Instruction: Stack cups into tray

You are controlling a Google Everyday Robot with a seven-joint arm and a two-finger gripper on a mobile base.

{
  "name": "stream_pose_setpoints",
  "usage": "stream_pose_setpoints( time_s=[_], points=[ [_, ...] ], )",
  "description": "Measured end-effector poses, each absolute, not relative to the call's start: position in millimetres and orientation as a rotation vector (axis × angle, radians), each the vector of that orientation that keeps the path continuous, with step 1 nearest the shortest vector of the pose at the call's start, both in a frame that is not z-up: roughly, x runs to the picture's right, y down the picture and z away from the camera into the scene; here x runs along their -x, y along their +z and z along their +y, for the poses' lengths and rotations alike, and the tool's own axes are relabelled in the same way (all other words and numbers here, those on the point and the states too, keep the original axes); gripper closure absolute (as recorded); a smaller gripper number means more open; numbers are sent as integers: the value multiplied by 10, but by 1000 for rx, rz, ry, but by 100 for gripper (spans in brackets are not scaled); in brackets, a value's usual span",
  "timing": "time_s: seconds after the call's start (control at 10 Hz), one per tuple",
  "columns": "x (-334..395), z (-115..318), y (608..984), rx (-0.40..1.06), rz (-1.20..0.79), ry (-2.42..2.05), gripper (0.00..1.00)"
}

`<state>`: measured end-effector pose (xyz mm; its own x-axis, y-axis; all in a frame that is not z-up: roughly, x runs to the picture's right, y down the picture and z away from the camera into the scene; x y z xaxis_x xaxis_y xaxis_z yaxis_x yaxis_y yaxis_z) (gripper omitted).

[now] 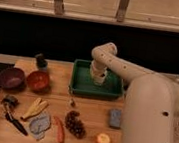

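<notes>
- Cups (98, 80) are represented by one candidate only: a small pale cylinder seen at the lower end of the gripper (98, 76), inside the green tray (82, 84). It cannot be cleanly separated from the gripper's own pale body, and no other cup can be made out.
- The gripper is held over the middle of the tray, somewhat toward the back wall, with the arm bent down onto it from above. Whether it is spread, pressed together or pinching the cylinder cannot be told.
- The main risk is judged to lie in the release. If the cup is let go tilted or short of the tray floor, it could tip and roll, since bare floor lies open on both sides of the gripper.
- A second risk is judged to lie in the withdrawal. The back wall is close behind the gripper, so the tray could be nudged or dragged if that wall is caught.
- Stacking could fail if another cup is set off-centre onto this one, as nothing beside the gripper would steady it.
- The cylinder's long axis appears upright, in line with the gripper above it. Which end carries the mouth cannot be told, as the top is hidden.
- Well off to the view-left of the gripper, a purple bowl (10, 77) and an orange-red bowl (37, 80) are seen on the table (92, 112), apart from the tray and not judged to be at risk.
</notes>
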<state>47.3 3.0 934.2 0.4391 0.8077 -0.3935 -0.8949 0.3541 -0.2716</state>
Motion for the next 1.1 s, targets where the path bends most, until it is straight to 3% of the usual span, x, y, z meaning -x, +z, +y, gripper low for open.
stream_pose_setpoints(
  time_s=[0.5, 0.8, 1.1],
  points=[
    [-366, -127, 9234, 473, 195, 1069, 35],
    [-397, -447, 8869, 382, 170, 1085, 35],
    [-463, -901, 8251, 244, 84, 1108, 35]
  ],
)
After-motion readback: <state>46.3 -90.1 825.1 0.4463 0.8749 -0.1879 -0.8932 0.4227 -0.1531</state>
